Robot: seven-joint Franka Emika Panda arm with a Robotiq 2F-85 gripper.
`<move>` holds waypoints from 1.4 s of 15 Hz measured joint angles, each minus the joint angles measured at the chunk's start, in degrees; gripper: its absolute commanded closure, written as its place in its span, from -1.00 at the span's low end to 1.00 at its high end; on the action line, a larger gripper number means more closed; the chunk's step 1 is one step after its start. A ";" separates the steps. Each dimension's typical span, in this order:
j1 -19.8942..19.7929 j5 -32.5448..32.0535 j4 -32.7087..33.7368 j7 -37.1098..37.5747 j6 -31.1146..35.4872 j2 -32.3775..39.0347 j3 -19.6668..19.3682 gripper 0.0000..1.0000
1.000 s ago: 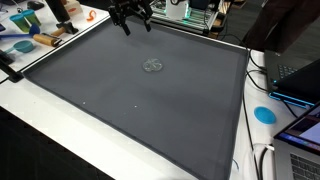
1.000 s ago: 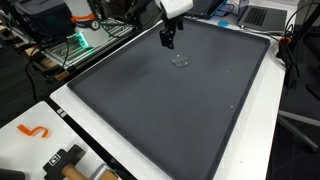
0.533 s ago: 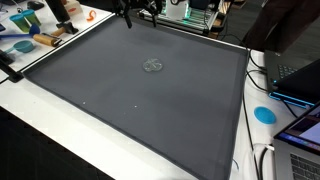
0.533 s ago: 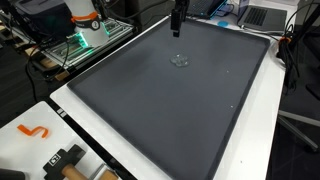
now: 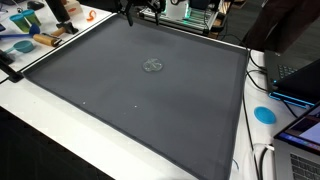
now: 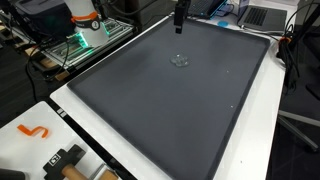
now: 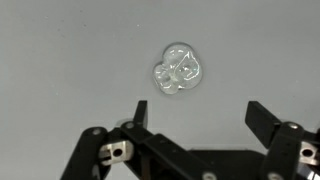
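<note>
A small clear, crumpled glassy or plastic object (image 7: 178,71) lies alone on a large dark grey mat (image 5: 150,110). It shows in both exterior views (image 5: 152,66) (image 6: 180,60). My gripper (image 7: 198,115) hangs well above the mat, open and empty, its two black fingers (image 7: 139,112) spread wide just below the object in the wrist view. In an exterior view only the fingertips show at the top edge (image 6: 179,17); in another the gripper (image 5: 140,8) sits at the mat's far edge.
The mat lies on a white table (image 5: 40,130). Tools and an orange hook (image 6: 35,131) lie at one corner. A blue disc (image 5: 264,114), laptops and cables sit along one side. A green-lit rack (image 6: 80,42) stands behind.
The gripper has risen a little further above the mat, near the top of both exterior views, mostly in the first half second. The clear object has not moved.
</note>
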 measured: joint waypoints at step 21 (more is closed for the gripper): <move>3.14 3.90 -5.19 48.31 17.44 9.16 -0.66 -1.00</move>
